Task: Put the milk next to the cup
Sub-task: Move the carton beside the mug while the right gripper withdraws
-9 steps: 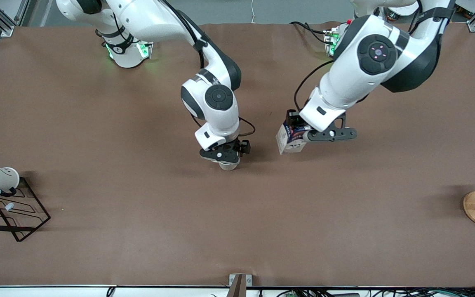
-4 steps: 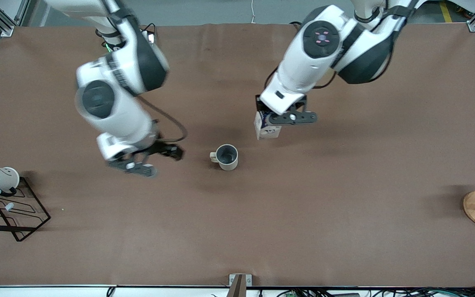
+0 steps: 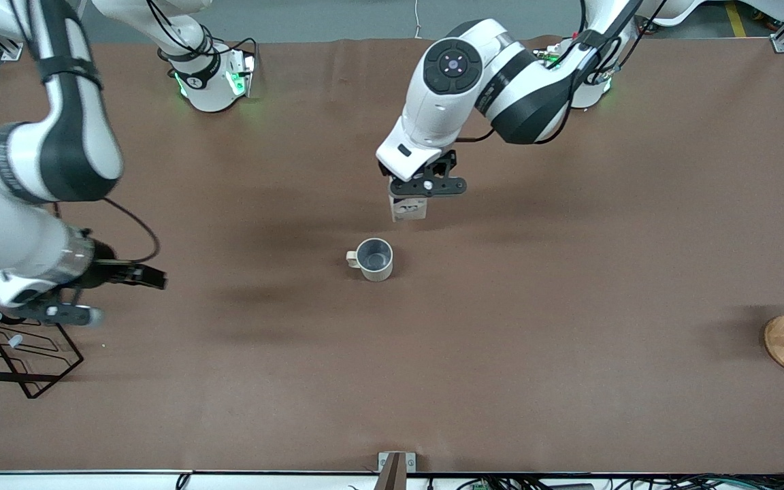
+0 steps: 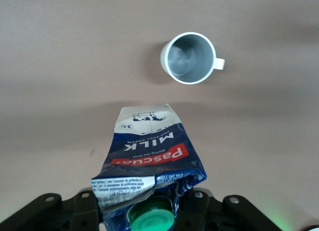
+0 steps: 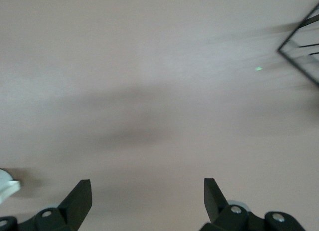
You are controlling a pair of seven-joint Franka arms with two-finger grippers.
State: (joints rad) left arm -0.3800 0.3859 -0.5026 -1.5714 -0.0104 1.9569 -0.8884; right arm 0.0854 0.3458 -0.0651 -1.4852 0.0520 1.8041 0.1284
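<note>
The left arm reaches from its base toward mid-table, elbow bent and wrist pointing down, its left gripper clamped on the top of the milk and holding it in the air. The right arm sweeps out to its own end of the table, the right gripper high above the surface, fingers spread wide and empty.

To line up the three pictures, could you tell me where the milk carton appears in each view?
Front view: the milk hangs in the left gripper, over the table just past the cup.
Left wrist view: the milk fills the middle.
Right wrist view: not in it.
Shared landmark: the cup, in the front and left wrist views.
</note>
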